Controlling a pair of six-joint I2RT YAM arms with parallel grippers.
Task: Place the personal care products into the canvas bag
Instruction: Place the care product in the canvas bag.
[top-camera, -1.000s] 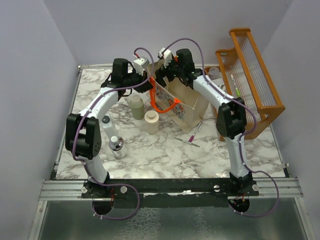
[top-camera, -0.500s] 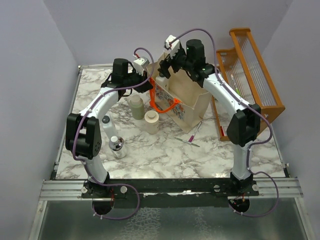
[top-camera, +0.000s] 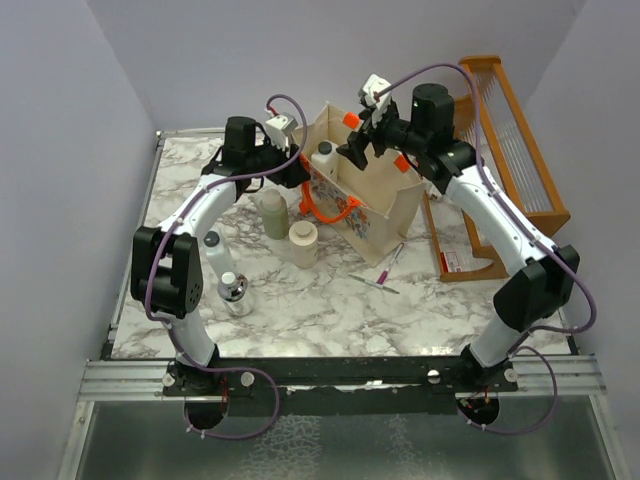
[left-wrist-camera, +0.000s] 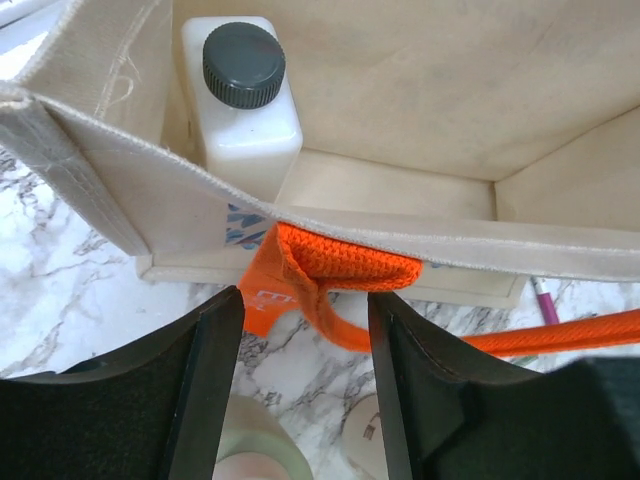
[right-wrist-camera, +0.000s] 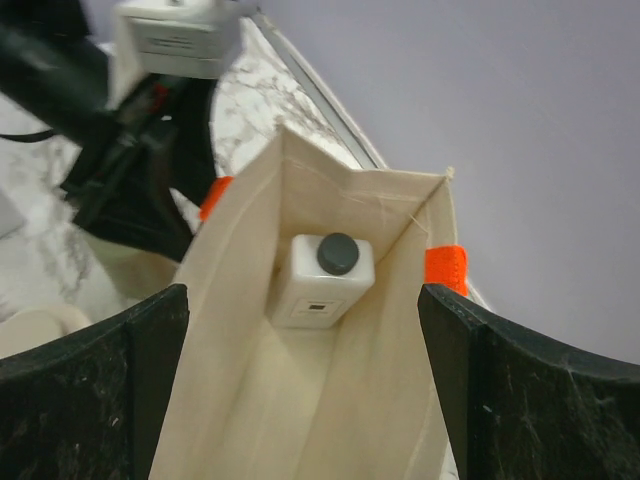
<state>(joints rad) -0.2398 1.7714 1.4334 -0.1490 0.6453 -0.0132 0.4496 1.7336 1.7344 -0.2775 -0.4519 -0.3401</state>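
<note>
One in, four to go. The white bottle w/ dark cap (top-camera: 323, 160) stands upright inside the canvas bag (top-camera: 385, 195), tucked into the corner at the bag's 10 o'clock.

Right gripper (top-camera: 360, 150) hangs over the bag mouth, fingers spread wide, nothing in them. Left gripper (left-wrist-camera: 305, 310) sits at the bag's 9 o'clock rim. Its fingers are partly closed w/ the orange tab (left-wrist-camera: 340, 270) between them, so it looks pinched on the tab, propping the mouth open.

Left on the marble table (top-camera: 420, 310), all on the bag's 8-9 o'clock side:
- olive-green bottle (top-camera: 273, 213), just beside the bag
- beige bottle (top-camera: 303, 243), right next to it
- second white bottle (top-camera: 213, 248), in plain view beside the left arm
- clear bottle w/ chrome cap (top-camera: 233, 290), nearest the bases

Room check: the bag interior is mostly bare, plenty of drop space toward its 4 o'clock end. The orange rack (top-camera: 520, 170) crowds the bag's 3 o'clock side, and pens (top-camera: 385, 270) lie at its 6 o'clock. My read: the right arm must reach across the bag to get at the bottles, and the left arm fills that lane, so approach angles are tight.
</note>
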